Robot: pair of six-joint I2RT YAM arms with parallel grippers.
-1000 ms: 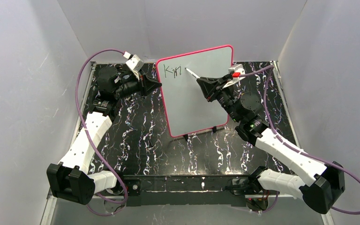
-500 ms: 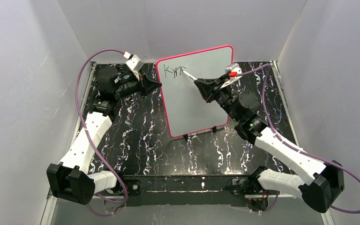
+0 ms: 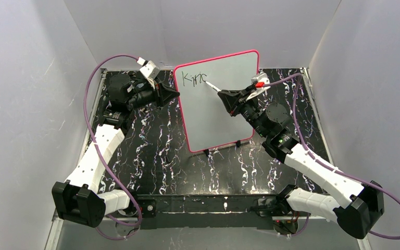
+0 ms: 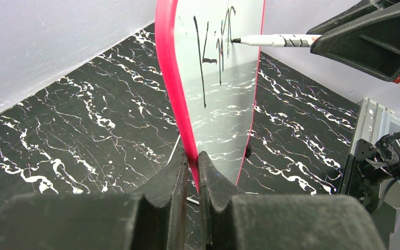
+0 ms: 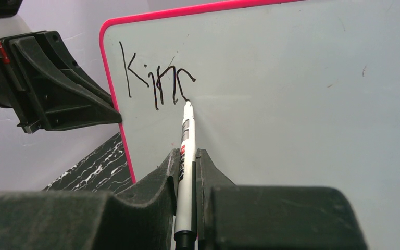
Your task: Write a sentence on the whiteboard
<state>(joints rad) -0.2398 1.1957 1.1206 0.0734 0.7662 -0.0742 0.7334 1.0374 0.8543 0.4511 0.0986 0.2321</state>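
Note:
The whiteboard [image 3: 219, 112] stands upright on the black marbled table, white with a thin pink-red frame [image 4: 171, 83]. My left gripper [image 4: 193, 156] is shut on the board's left edge, one finger on each face. My right gripper [image 5: 187, 153] is shut on a white marker [image 5: 187, 146]. The marker's black tip touches the board at the end of the writing. The sentence [image 5: 156, 78] is a few thin dark letters, "Kin" and part of another, near the top left corner [image 3: 194, 78]. From the left wrist view the marker [image 4: 276, 40] comes in from the right.
Grey walls close in the table [image 3: 156, 151] on three sides. The board's small black feet [image 3: 207, 152] rest mid-table. Both arm bases sit on the rail at the near edge [image 3: 203, 204]. A purple cable loops behind each arm.
The marker tip has moved a little to the right and down along the top line, adding a curved stroke after "Kin". The left arm and the board have stayed still.

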